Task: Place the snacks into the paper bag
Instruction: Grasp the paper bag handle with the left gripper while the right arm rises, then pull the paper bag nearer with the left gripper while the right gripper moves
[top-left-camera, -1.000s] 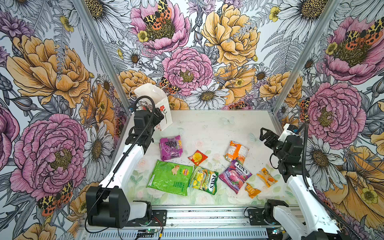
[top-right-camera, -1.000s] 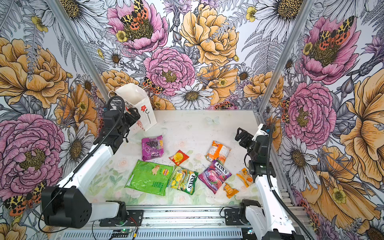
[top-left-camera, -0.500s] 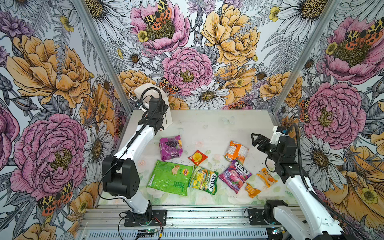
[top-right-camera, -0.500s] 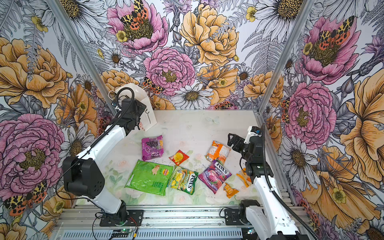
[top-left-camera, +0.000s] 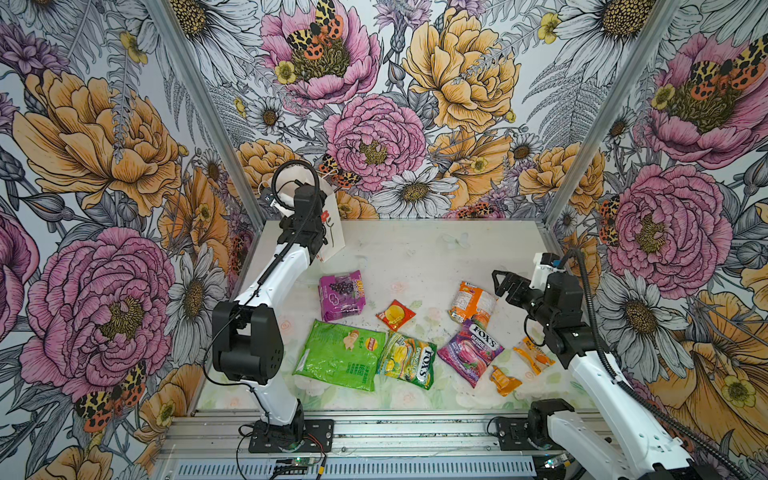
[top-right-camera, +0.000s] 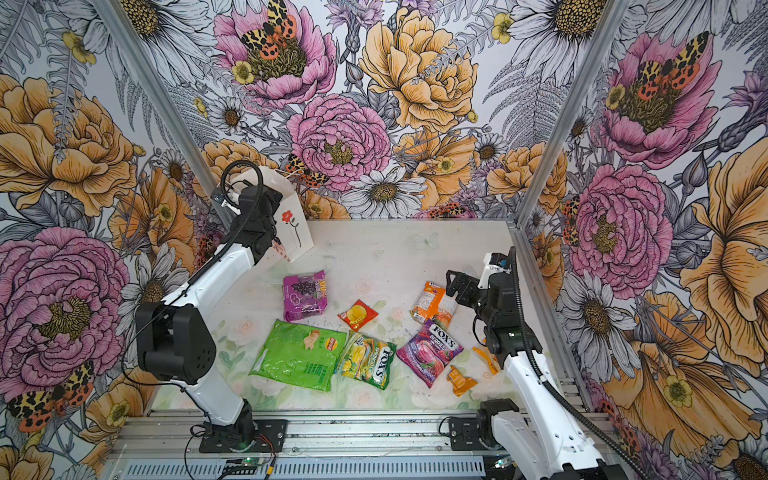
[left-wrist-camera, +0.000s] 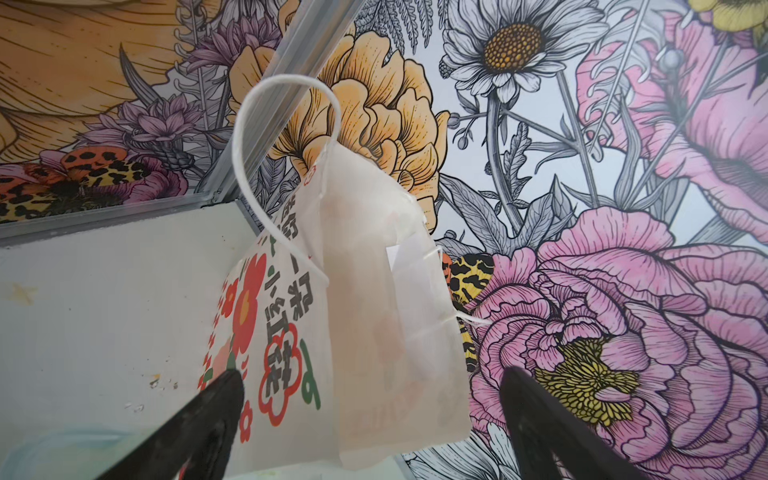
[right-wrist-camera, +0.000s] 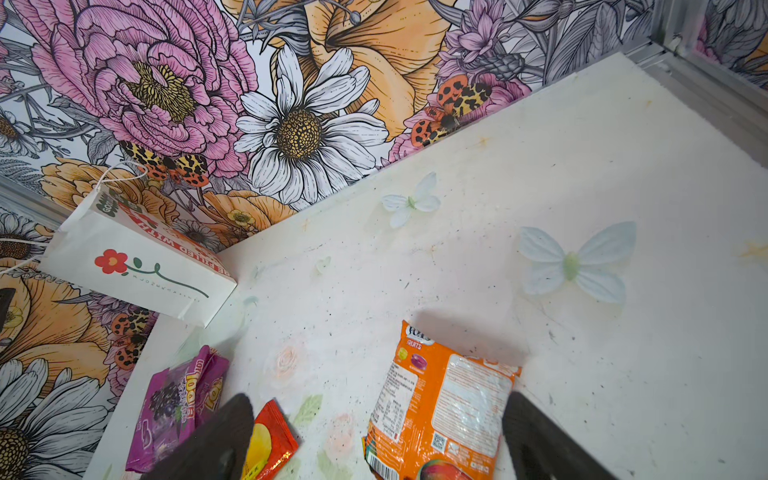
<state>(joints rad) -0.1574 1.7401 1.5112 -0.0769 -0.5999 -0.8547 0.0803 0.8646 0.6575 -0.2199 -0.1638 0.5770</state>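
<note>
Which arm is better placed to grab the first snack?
Right. The right gripper, open, hovers by the orange packet; the left gripper, also open, faces the paper bag in the far corner.

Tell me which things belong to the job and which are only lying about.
Job: bag, green packet, grape packet, yellow FOX'S, purple FOX'S, orange packet, red sachet, two orange wrappers.
Not the job: butterfly prints on the table, flowered walls.

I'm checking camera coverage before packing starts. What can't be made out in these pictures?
Paper bag: the left arm covers part of it in both top views; whether anything lies inside shows in no view.
Left tool: largely hidden behind its own wrist in both top views.
Orange packet: cut off by the picture edge in the right wrist view.
Small orange wrapper: partly behind the right arm in a top view.
</note>
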